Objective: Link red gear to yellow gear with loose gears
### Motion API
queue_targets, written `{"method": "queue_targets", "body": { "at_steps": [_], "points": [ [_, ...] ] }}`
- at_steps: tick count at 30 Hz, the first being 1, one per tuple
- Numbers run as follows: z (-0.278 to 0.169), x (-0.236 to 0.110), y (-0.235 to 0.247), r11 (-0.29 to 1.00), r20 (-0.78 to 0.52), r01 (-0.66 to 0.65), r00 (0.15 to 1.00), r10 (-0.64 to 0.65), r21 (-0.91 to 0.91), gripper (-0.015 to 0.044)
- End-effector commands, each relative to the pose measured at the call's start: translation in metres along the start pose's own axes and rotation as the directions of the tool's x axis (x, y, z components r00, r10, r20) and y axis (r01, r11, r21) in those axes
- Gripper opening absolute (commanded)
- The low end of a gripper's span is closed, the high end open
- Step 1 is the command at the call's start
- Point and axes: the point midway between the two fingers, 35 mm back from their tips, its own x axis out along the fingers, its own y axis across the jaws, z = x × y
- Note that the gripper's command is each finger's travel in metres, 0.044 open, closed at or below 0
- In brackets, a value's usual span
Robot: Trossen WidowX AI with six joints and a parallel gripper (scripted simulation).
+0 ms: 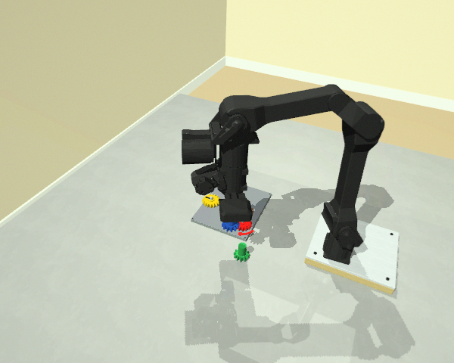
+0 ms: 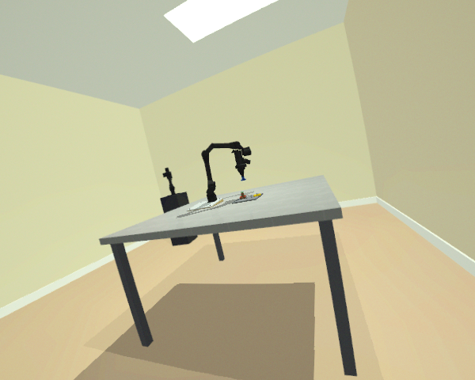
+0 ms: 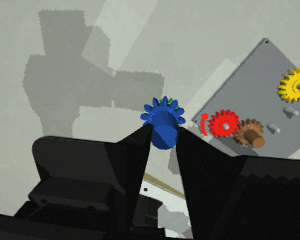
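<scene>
My gripper (image 3: pixel 163 130) is shut on the handle of the blue gear (image 3: pixel 163 117) (image 1: pixel 230 225) (image 2: pixel 242 178) and holds it high above the table. The red gear (image 3: pixel 224 122) (image 1: pixel 245 225) sits on a peg near a corner of the grey board (image 3: pixel 240 85) (image 1: pixel 204 222). A brown gear (image 3: pixel 248 132) with a handle is on the board beside the red gear, their teeth close together. Two empty pegs (image 3: pixel 273 128) (image 3: pixel 290 112) stand between the brown gear and the yellow gear (image 3: pixel 295 86) (image 1: pixel 210 200). A green gear (image 1: pixel 241 252) stands on the table off the board, mostly hidden behind the blue gear in the wrist view.
The red arrow (image 3: pixel 204 124) (image 1: pixel 245 233) lies beside the red gear. The arm's white base plate (image 1: pixel 375 249) is to the right in the top view. Walls stand beyond the table (image 2: pixel 279 204). A dark pedestal with another small arm stands behind the table in the exterior view.
</scene>
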Motion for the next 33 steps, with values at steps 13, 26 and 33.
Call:
{"method": "queue_targets", "body": {
  "at_steps": [13, 26, 33],
  "points": [
    [0.003, 0.011, -0.032, 1.000, 0.000, -0.011, 1.000, 0.011, 0.027, 0.0000],
    [0.003, 0.019, -0.062, 1.000, 0.006, -0.002, 1.000, 0.002, 0.031, 0.0000],
    [0.002, 0.023, -0.078, 1.000, 0.008, 0.003, 1.000, -0.004, 0.026, 0.0000]
  ]
}}
